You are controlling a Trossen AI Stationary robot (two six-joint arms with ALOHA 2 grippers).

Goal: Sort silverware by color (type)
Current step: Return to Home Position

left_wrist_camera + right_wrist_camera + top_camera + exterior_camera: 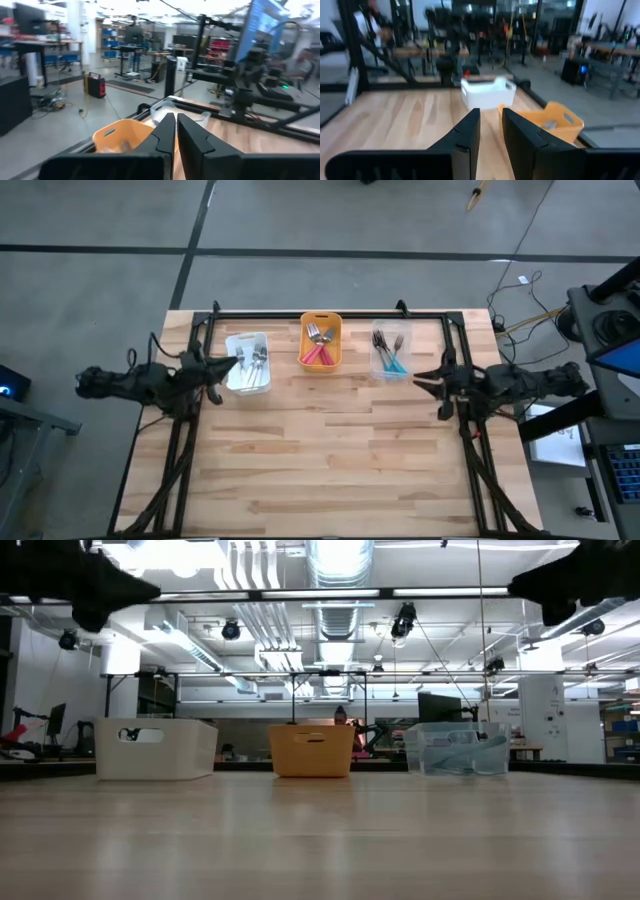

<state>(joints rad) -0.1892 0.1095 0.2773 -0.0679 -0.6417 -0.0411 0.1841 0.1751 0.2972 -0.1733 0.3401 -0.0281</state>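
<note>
We find the silverware (318,348) sorted by handle colour in the white bin (247,337), orange bin (320,317) and clear bin (403,333) at the back of the surface (330,450). We judge the chief hazard a low swing clipping a bin and spilling its contents. Both arms reach inward, raised: left pincer (176,116) beside the white bin, fingers together; right pincer (490,111) near the clear bin, fingers narrowly apart, both empty.

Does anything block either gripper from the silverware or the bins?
Nothing visible. The silverware lies sorted in the white bin, orange bin and clear bin; left gripper and right gripper hang raised at either side.
</note>
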